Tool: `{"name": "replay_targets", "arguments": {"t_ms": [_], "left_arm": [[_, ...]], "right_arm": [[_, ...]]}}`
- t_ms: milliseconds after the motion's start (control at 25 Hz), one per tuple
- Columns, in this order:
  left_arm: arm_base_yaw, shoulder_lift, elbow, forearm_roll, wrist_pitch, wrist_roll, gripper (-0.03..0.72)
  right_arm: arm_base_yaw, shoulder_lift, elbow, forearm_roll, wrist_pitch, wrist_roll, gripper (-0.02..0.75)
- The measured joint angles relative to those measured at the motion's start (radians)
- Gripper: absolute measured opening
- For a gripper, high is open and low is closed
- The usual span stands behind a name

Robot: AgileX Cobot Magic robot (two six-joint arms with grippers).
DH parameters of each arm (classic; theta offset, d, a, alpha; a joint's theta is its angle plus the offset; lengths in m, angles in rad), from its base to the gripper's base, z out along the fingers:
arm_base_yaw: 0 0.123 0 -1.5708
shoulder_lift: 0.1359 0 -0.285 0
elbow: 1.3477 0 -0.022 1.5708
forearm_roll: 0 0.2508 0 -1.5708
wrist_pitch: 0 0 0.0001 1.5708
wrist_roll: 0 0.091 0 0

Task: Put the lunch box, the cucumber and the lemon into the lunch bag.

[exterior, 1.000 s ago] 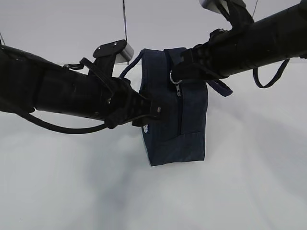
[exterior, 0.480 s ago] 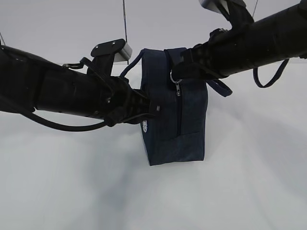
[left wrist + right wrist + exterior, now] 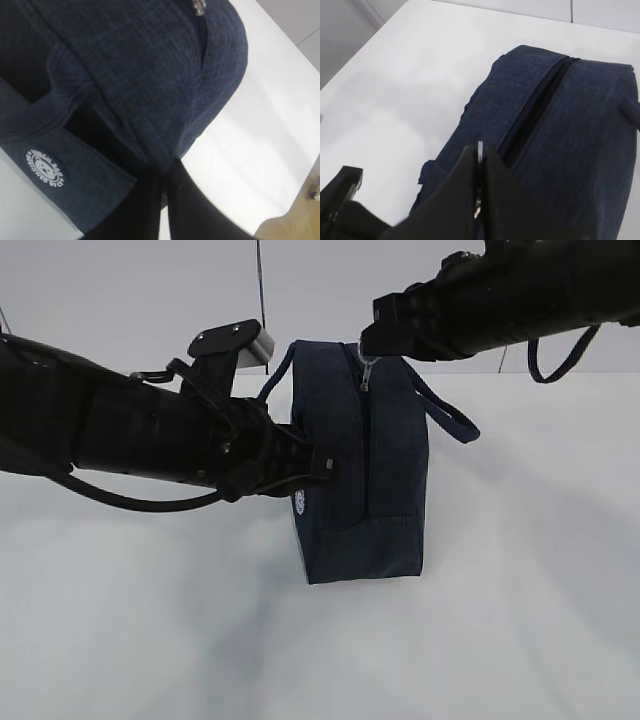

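The boxy dark navy fabric lunch bag (image 3: 362, 465) stands upright on the white bench (image 3: 520, 620). The left gripper (image 3: 162, 182) pinches its side fabric (by the logo); the right gripper (image 3: 479, 165) clamps the silver ring pull (image 3: 480, 150).

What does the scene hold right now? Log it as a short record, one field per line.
bag: lunch bag upright on the white table
zipper: ring pull at the bag's top edge
left gripper: shut on a fold of the bag's side fabric
right gripper: shut on the ring pull
food items: none in view
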Motion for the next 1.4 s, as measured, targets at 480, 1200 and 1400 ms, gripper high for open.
{"name": "replay_targets", "arguments": {"t_ms": [480, 1200, 1400], "left_arm": [[0.000, 0.000, 0.000, 0.000, -0.046, 0.000, -0.010], [0.000, 0.000, 0.000, 0.048, -0.150, 0.002, -0.010], [0.000, 0.000, 0.000, 0.065, -0.198, 0.002, -0.010]], "right_arm": [[0.000, 0.162, -0.165, 0.006, -0.002, 0.000, 0.000], [-0.109, 0.251, -0.272, 0.011, 0.021, 0.035, 0.000], [-0.133, 0.251, -0.272, 0.014, 0.022, 0.035, 0.000]]}}
